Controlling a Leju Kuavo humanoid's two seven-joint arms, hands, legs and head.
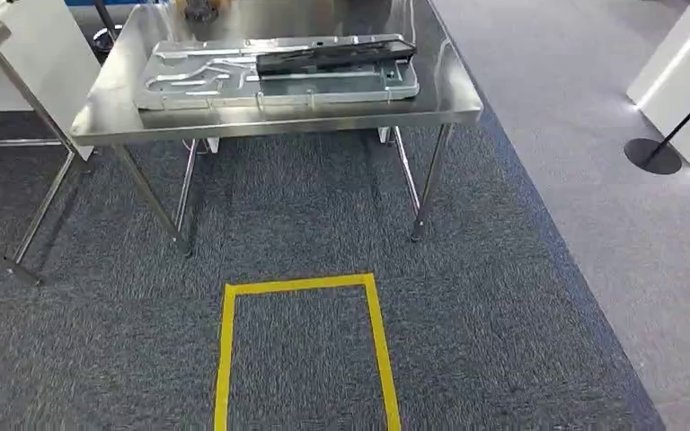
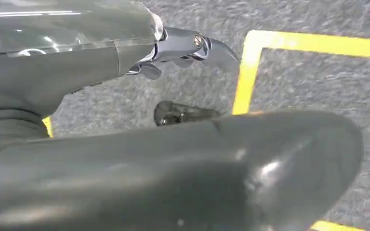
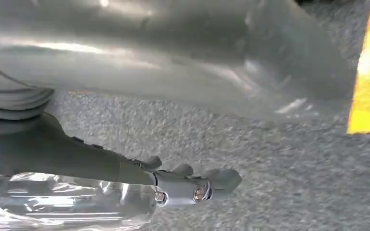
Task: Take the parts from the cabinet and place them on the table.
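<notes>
- Left hand (image 2: 183,48): hangs above the carpet (image 1: 503,341) beside the yellow floor tape (image 1: 298,287); fingers extended, apparently holding nothing.
- Steel table (image 1: 117,108): straight ahead beyond the tape, bearing a silver stamped part (image 1: 198,85) with a dark part (image 1: 332,56) on top; both long axes run across the view, well apart from both hands.
- Right hand (image 3: 192,185): likewise hanging, fingers straight, empty; neither hand is clearly nearer.

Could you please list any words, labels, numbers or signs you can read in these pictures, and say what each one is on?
No readable text in any of the three views.
The metal panel and the dark part on the steel table carry no visible label.
The yellow tape on the carpet is a plain outline, not a sign.
</notes>
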